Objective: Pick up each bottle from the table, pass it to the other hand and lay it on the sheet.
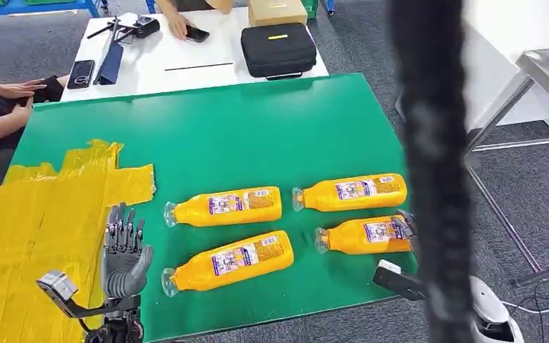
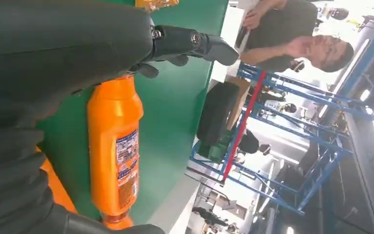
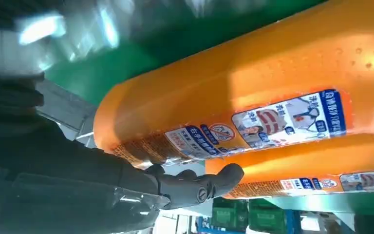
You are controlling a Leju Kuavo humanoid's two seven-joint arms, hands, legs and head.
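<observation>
Orange plastic bottles, four of them, lie on their sides on the green table top, clear caps toward my left. I name them by place: far-left bottle, near-left bottle, far-right bottle and near-right bottle. Each carries a white and blue label with small print and a red-ringed round mark; the writing looks like Chinese characters, too small and blurred for me to read.

My left hand stands upright over the table's near left part, fingers spread and straight, holding nothing. It is just beside the crumpled yellow plastic sheet taped flat on the table's left side; no bottle lies on it. It is apart from the near-left bottle's cap.

My right hand is at the base end of the near-right bottle, thumb lying under its label. Whether the fingers have closed around the bottle I cannot tell; a blurred dark band hides most of that hand from above.

Beyond the green top, a white table holds a black zipped case, a brown cardboard box and a dark phone. Two people's arms rest at the edges.
</observation>
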